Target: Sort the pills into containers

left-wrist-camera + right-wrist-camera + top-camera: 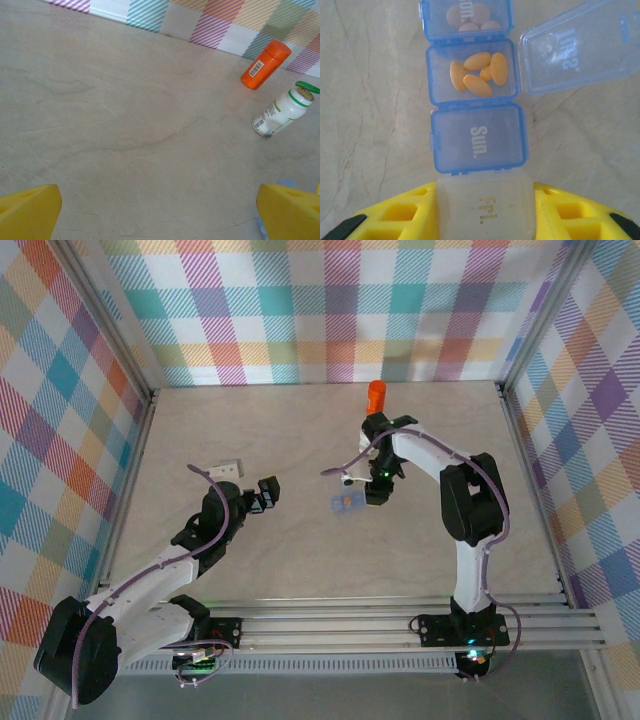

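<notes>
A blue translucent pill box (pixel 477 140) lies flat on the table, its strip of compartments running away from my right gripper (pixel 482 210). The yellow fingers (pixel 400 215) press both sides of its whitish "Fri." compartment. One compartment has its lid (pixel 575 47) swung open and holds several yellow oval pills (pixel 477 75). The compartment beyond it holds pale round pills (pixel 470 17). From above, the box (pixel 345 503) sits just left of the right gripper (pixel 375 490). The orange bottle (pixel 265 64) and the whitish green-capped bottle (pixel 282 112) stand beyond my open, empty left gripper (pixel 157 210).
The orange bottle (pixel 376 395) stands near the back wall. A small white flat item (pixel 222 469) lies left of centre, behind the left gripper (pixel 265 495). Checked walls close off the table on three sides.
</notes>
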Controlling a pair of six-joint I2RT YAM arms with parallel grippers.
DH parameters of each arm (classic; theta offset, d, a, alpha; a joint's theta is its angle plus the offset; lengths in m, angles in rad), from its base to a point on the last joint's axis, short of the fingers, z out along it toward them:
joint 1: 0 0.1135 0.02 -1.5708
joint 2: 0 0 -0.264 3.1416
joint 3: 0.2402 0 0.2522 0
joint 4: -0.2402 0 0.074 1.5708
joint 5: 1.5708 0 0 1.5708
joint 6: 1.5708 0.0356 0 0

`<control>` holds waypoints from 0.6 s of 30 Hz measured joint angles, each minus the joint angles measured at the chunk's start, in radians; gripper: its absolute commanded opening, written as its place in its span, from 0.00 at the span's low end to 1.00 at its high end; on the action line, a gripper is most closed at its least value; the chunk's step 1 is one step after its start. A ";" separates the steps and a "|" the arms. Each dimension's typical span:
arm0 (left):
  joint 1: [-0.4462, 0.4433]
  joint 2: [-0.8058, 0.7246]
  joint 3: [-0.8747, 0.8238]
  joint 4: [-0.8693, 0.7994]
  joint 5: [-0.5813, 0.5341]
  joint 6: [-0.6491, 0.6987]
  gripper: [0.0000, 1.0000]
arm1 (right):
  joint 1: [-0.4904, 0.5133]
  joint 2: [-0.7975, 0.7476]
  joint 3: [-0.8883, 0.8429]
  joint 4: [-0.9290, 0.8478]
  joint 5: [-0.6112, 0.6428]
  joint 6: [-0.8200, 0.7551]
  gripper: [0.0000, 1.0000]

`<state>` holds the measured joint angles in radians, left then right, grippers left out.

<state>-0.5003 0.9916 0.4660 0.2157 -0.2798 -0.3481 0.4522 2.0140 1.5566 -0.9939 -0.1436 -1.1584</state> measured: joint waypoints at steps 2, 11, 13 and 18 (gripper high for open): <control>0.000 0.000 0.000 0.000 -0.002 0.000 1.00 | 0.000 0.000 -0.023 0.039 -0.011 0.004 0.45; 0.000 0.012 0.000 0.000 -0.003 0.000 1.00 | 0.000 0.000 -0.134 0.160 0.022 -0.001 0.57; 0.000 0.022 0.000 0.000 -0.002 0.000 1.00 | 0.000 -0.002 -0.134 0.174 0.023 0.000 0.58; 0.000 0.051 0.000 0.004 -0.001 0.000 1.00 | 0.000 -0.063 -0.143 0.206 0.003 0.056 0.63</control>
<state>-0.5003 1.0424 0.4660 0.2195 -0.2810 -0.3485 0.4519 1.9514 1.4132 -0.7876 -0.1402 -1.1027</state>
